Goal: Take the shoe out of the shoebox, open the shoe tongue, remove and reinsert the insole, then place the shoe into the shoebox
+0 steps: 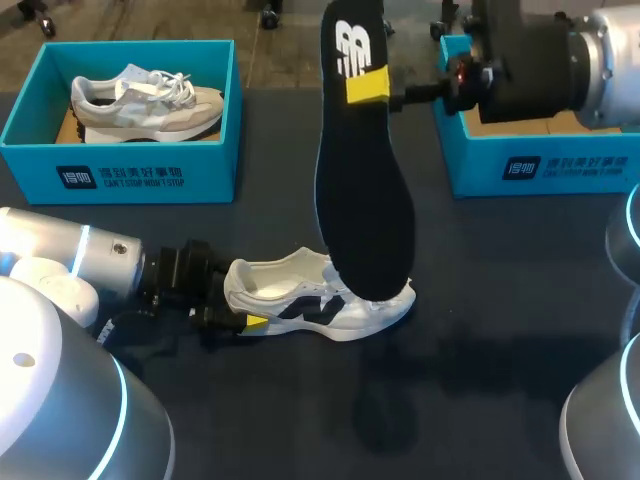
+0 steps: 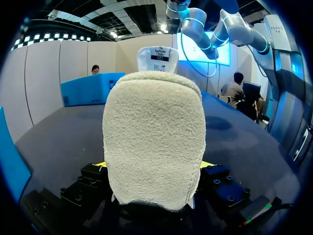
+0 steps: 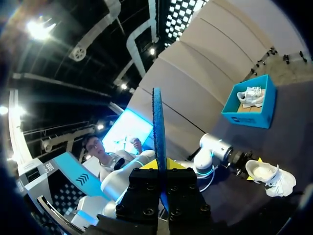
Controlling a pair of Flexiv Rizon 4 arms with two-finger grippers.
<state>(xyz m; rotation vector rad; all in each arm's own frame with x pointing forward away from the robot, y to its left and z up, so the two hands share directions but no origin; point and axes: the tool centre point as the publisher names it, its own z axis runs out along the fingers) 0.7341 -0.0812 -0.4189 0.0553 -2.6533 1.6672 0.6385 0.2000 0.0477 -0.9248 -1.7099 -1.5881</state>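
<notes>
Your left gripper (image 1: 243, 298) comes in from the left and its fingers pinch the heel of the white sneaker (image 1: 330, 305) from two sides. In the left wrist view the fuzzy heel fills the space between the two yellow tips, and the tongue (image 2: 157, 58) stands up beyond it. The sneaker lies on the dark table (image 1: 480, 300), a little left of the middle, with its toe to the right.

Your right gripper (image 1: 365, 86) comes in from the far right and holds the black insole (image 1: 365, 200) up in the air, fingers pressed on it near its heel end. The insole hangs with the toe end down. In the head view this end overlaps the front of the sneaker, and you cannot tell whether they touch.

At the far left stands a blue shoebox (image 1: 120, 175) with a second sneaker (image 1: 145, 100) inside. Another blue shoebox (image 1: 540, 165) stands at the far right, partly hidden behind your right arm.
</notes>
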